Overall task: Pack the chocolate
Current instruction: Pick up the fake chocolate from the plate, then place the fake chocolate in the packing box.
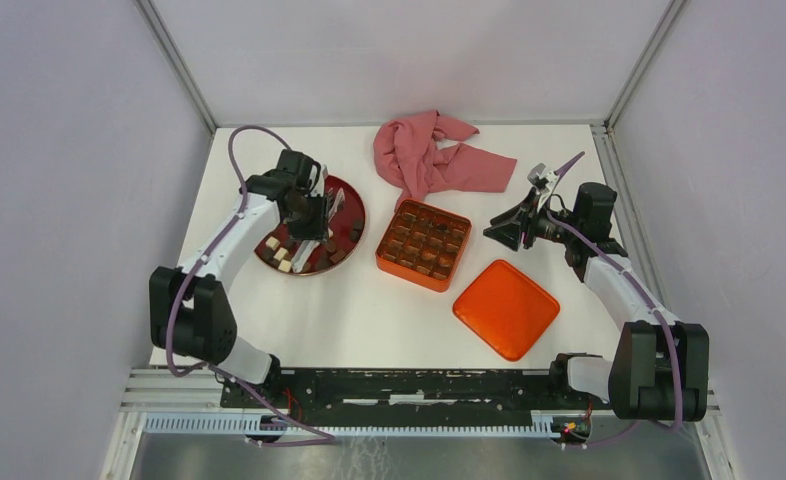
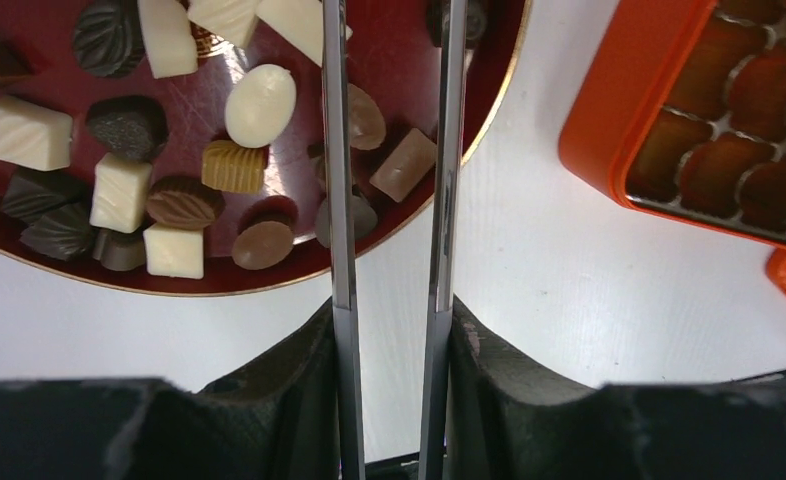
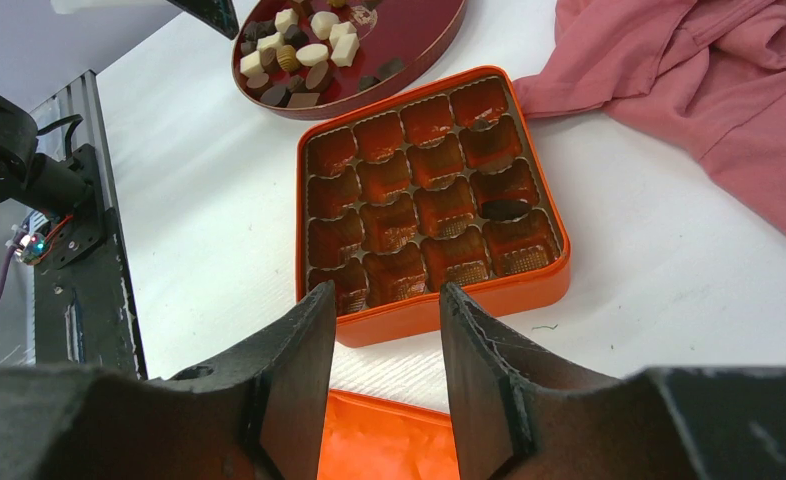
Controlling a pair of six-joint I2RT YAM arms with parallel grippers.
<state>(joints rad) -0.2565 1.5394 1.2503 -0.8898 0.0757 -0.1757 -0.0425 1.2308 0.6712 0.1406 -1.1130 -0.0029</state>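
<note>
Many small chocolates (image 2: 176,203), dark brown, tan and cream, lie loose on a round dark-red plate (image 2: 494,70) in the left half of the white worktop (image 1: 369,320), nearer its far edge than its near one. The left end effector (image 1: 324,210) hangs over the plate's middle. The two thin arms of the metal tongs it holds stand a narrow gap apart above the pieces. Their tips run out of the left wrist view, so I cannot tell whether they pinch a piece.

An orange square tin (image 1: 405,272) sits just right of the plate, around the middle of the worktop, apart from the plate's rim. Its gridded compartments are almost all unfilled. One dark piece (image 3: 506,209) lies in a compartment on the tin's side toward the far edge.

A crumpled pink cloth (image 1: 431,155) lies behind the tin, along the far edge. The orange lid (image 1: 506,308) lies flat toward the near right, close to the tin's corner. The right end effector (image 3: 386,300) hovers right of the tin, pointing at it, its dark fingers spread with nothing between them.
</note>
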